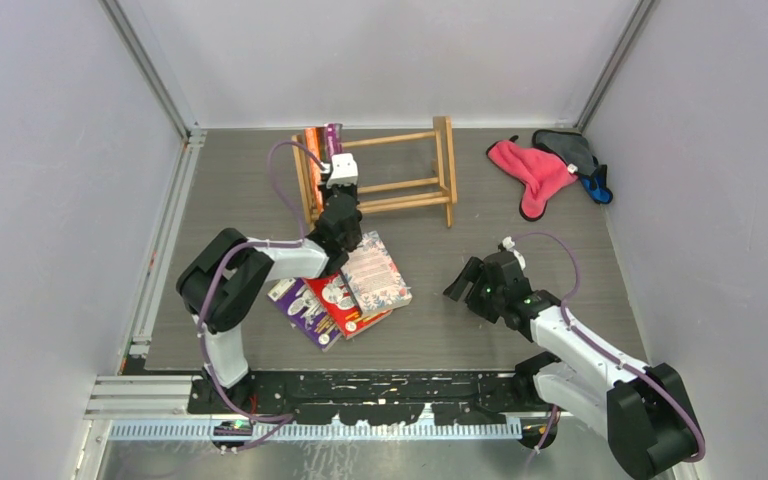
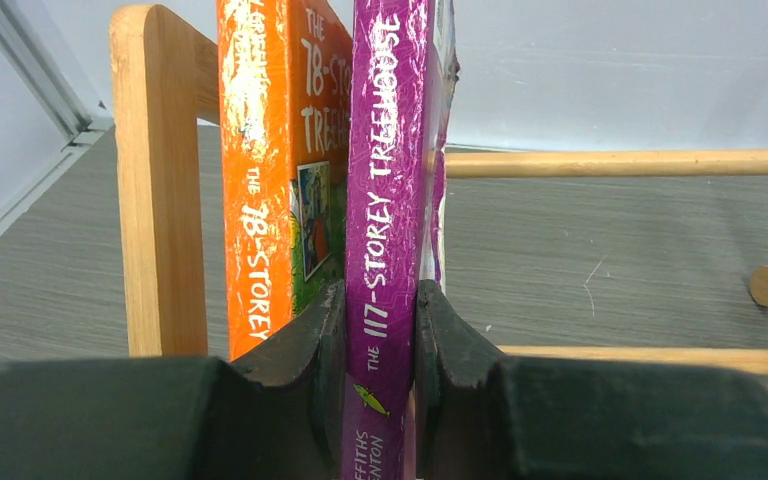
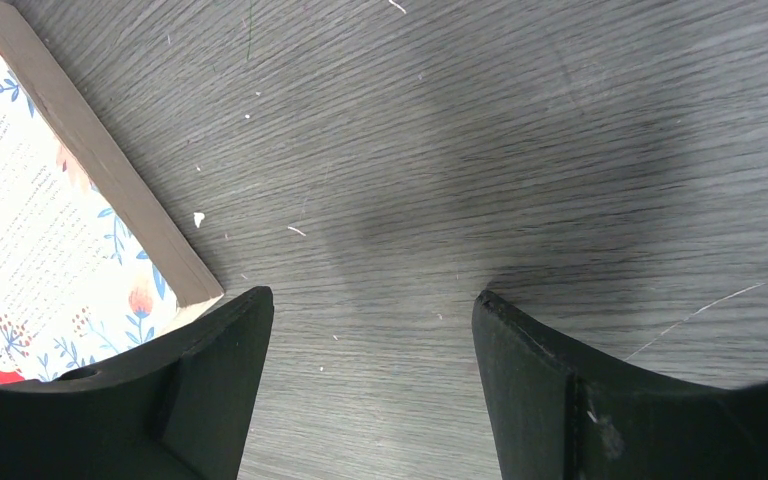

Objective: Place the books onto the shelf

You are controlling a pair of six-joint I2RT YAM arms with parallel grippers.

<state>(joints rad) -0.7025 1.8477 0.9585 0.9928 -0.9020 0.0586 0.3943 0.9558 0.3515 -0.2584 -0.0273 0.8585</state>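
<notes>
Wooden slats make up the shelf (image 1: 400,170), which stands toward the far side of the grey surface (image 1: 520,250) in the overhead view. An orange book (image 1: 312,140) and a purple book (image 1: 333,135) stand upright at its left end. The left fingers (image 1: 337,172) reach in to the purple one. Three more books lie fanned in a loose pile in front of the shelf: a pale floral book (image 1: 375,272) on top, a red book (image 1: 345,305) under it and a second purple book (image 1: 298,305) lowest. The right fingers (image 1: 457,289) hang spread to the right of that pile, apart from it. A pink cloth (image 1: 535,170) and a grey cloth (image 1: 570,148) lie at the far right.

From the left wrist, the two fingers are pressed tight on either side of the purple book's spine, gripping it. The orange book stands a little apart from it on the left, next to the shelf's upright end post. A round rail runs off to the right behind them.

From the right wrist, the fingers stand wide apart with only bare surface between them, holding nothing. The corner of the pale floral book lies just beside the left-hand finger; a sliver of red shows beneath it.
</notes>
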